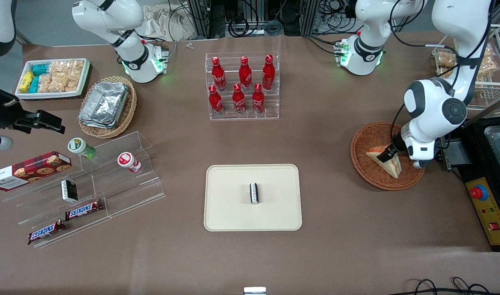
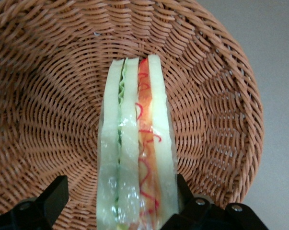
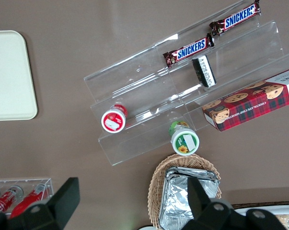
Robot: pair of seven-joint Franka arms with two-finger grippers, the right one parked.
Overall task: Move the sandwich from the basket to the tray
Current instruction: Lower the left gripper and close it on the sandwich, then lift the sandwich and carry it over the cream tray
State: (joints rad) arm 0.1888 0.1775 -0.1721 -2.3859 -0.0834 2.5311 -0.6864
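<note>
One triangular wedge of pale white bread with orange-pink and green filling, the sandwich (image 1: 387, 160), lies alone in the round reddish-brown woven wicker basket (image 1: 366, 141) toward the working arm's end of the table, and the left arm's gripper (image 2: 120, 201) has its dark fingers (image 2: 51, 196) set on either side of the wedge. In the wrist view one finger appears to press against the wrapped bread while the other stands apart from it, so the jaws look spread around the sandwich rather than closed on it, and the wedge rests on the weave. Judging from this, the main risk is a poor grip: the wrapping looks glossy and may be slippery, so a squeeze landing near the thin edge could let the wedge twist or slide out during the lift, and too hard a squeeze could crush the soft layers. A lift begun low might also catch the basket's rim and drag the light basket along. The flat cream-beige rectangular tray (image 1: 233, 213) with rounded corners sits near the middle of the table, well apart from the basket, and already holds a small dark-and-white packet (image 1: 254, 193) at its centre, so a careless drop could land the sandwich on top of it.
</note>
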